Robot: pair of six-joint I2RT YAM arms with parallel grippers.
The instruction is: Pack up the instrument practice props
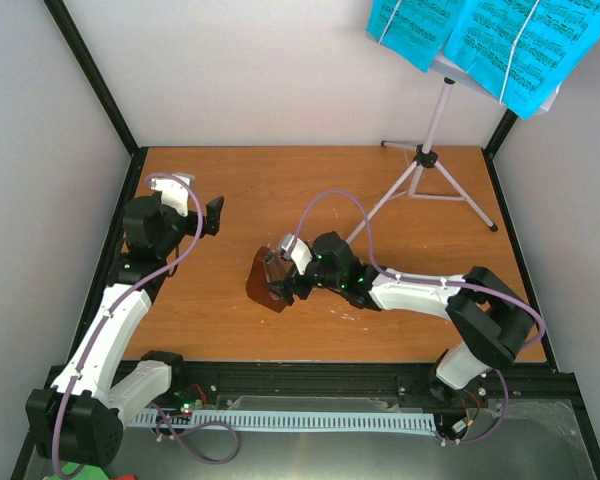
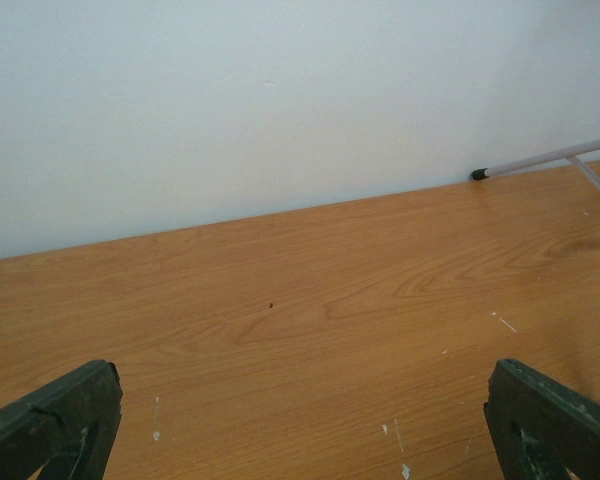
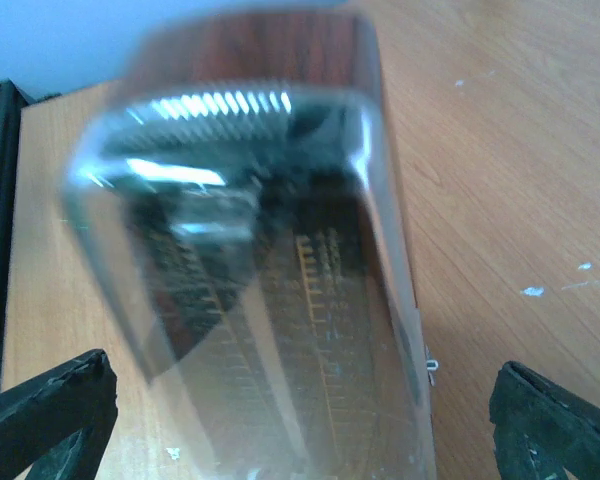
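The dark red-brown metronome [image 1: 257,281] with its clear cover stands upright on the table at mid-centre. My right gripper [image 1: 283,283] is open at its right side. In the right wrist view the metronome [image 3: 270,260] fills the space between the two spread fingers, and the right gripper [image 3: 302,372] does not touch it. The pale silver tripod music stand [image 1: 421,160] stands at the back right with cyan sheet-music pages [image 1: 480,40] on its desk. My left gripper [image 1: 214,214] is open and empty above bare table at the left [image 2: 300,392].
The wooden table [image 1: 230,190] is bounded by a black frame and white walls. One tripod leg with a black foot [image 2: 540,160] reaches along the back wall. A purple cable [image 1: 345,200] loops above the right arm.
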